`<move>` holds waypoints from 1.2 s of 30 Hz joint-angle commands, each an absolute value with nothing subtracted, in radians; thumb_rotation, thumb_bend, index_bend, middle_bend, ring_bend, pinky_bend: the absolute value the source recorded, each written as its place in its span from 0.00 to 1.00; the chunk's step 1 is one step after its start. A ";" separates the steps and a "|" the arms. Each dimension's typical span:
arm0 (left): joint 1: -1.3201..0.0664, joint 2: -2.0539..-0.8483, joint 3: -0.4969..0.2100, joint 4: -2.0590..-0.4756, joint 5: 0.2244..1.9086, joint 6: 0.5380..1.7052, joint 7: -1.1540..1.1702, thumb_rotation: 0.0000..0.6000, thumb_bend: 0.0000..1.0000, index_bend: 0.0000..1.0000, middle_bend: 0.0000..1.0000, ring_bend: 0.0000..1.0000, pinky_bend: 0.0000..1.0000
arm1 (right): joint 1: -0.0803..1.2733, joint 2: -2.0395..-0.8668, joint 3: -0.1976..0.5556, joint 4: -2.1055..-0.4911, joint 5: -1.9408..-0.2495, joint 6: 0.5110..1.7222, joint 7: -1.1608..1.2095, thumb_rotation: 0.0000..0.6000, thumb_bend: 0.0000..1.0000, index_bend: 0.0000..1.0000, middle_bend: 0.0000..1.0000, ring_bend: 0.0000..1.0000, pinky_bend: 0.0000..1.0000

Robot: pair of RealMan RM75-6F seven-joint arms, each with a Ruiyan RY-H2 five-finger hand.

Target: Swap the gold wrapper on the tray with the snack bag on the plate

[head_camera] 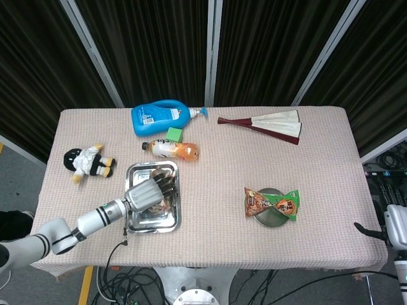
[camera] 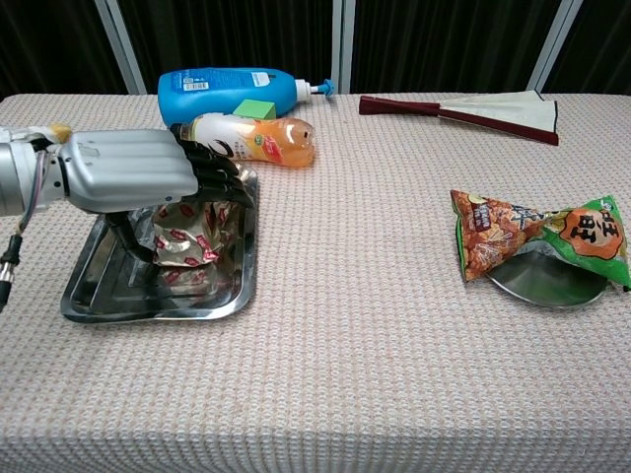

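A crumpled gold wrapper with red marks lies in the steel tray at the table's front left. My left hand is low over it, fingers curled across its top and thumb down its near side, gripping it; the wrapper still rests in the tray. In the head view the left hand hides most of the wrapper inside the tray. An orange and green snack bag lies across the round metal plate at the right. The grey back and dark thumb of my right hand show at the table's right edge.
Just behind the tray lies an orange drink bottle, with a green block and a blue detergent bottle beyond it. A plush doll sits at the left edge. A folded fan lies at the back right.
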State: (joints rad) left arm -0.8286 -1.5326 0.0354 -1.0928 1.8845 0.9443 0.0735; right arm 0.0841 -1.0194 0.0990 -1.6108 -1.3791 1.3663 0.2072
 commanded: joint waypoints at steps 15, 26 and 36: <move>-0.851 -1.660 0.085 -0.887 1.906 1.114 -0.022 1.00 0.27 0.43 0.41 0.32 0.43 | 0.086 -1.019 0.096 -1.612 -1.373 1.353 0.206 1.00 0.02 0.00 0.00 0.00 0.00; -0.853 -1.712 0.085 -0.779 1.926 1.298 -0.099 1.00 0.32 0.50 0.47 0.37 0.48 | 0.087 -1.015 0.098 -1.612 -1.367 1.350 0.206 1.00 0.02 0.00 0.00 0.00 0.00; -0.977 -1.748 0.006 -0.760 1.897 1.298 -0.151 1.00 0.32 0.50 0.47 0.37 0.48 | 0.079 -1.015 0.098 -1.600 -1.368 1.358 0.231 1.00 0.02 0.00 0.00 0.00 0.00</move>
State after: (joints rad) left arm -0.9534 -1.7310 0.0222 -0.7711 1.9070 1.3147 -0.1377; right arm 0.0802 -1.0152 0.0980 -1.6014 -1.3685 1.3570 0.2295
